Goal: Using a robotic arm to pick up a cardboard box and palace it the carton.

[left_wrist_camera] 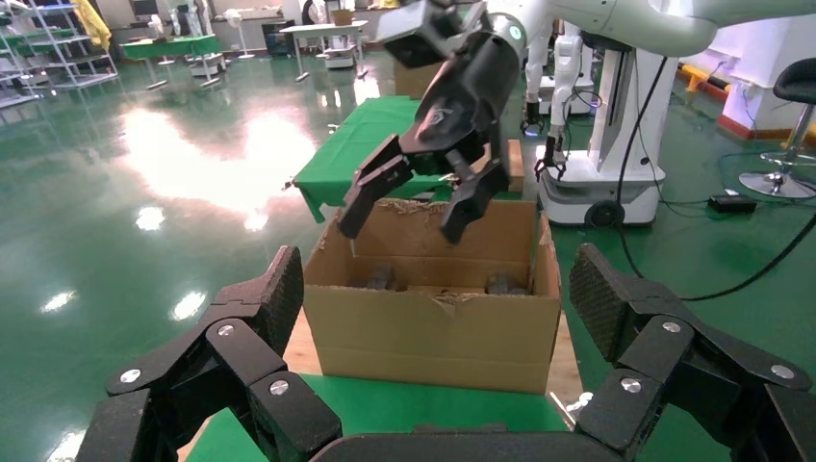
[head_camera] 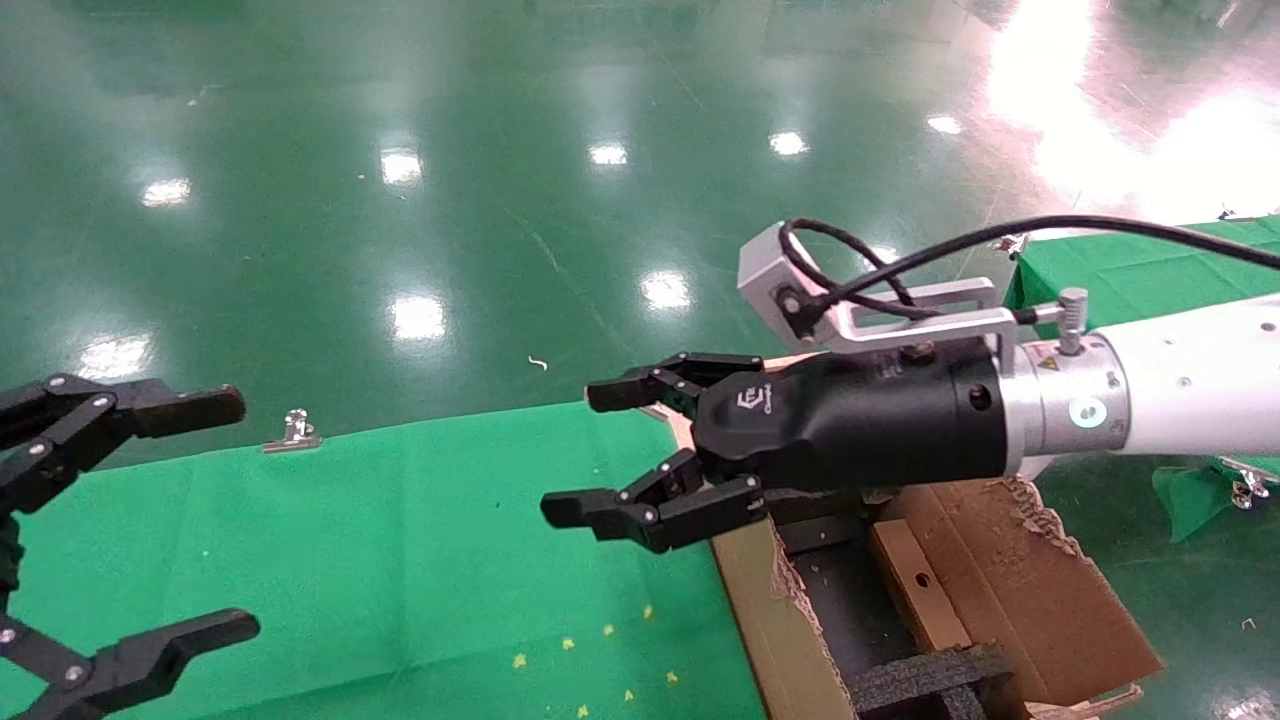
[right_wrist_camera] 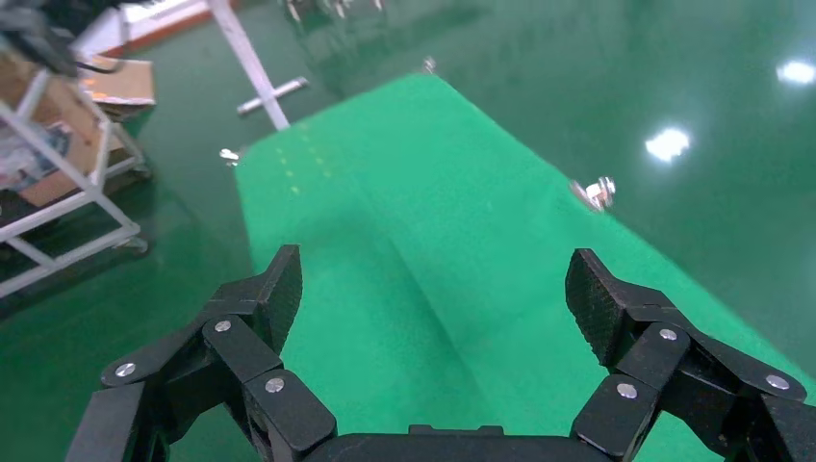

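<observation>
The right gripper (head_camera: 610, 455), fingers spread and holding nothing, hovers above the carton's (left_wrist_camera: 433, 332) left edge, evidently having let go, with the box (head_camera: 915, 585) lying inside behind its fingertips, while the left gripper (head_camera: 170, 520) waits wide open.

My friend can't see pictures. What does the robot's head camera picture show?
A white robotic arm's right gripper, jaws open and empty, reaches in from the right above a torn brown carton with a small cardboard box lying inside. A green cloth table fills the middle, and the left gripper waits open at the left edge.
</observation>
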### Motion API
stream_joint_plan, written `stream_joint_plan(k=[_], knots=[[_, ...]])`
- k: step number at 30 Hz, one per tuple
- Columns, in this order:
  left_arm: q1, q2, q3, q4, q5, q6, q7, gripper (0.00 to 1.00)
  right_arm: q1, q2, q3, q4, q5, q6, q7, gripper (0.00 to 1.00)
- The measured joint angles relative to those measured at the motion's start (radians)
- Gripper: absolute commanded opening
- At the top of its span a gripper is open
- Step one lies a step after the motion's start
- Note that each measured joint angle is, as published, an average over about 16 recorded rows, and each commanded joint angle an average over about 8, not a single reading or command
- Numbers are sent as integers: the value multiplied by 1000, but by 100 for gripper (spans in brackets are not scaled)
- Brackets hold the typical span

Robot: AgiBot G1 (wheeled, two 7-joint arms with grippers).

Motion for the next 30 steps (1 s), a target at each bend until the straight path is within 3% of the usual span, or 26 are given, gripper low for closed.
stream_joint_plan(k=[18, 30], knots=[[0, 0, 0, 0, 0, 0, 0, 100, -231, -26, 294, 38, 156, -125, -345, 100], [0, 0, 0, 0, 0, 0, 0, 100, -279, -32, 354, 46, 190, -151, -409, 100]])
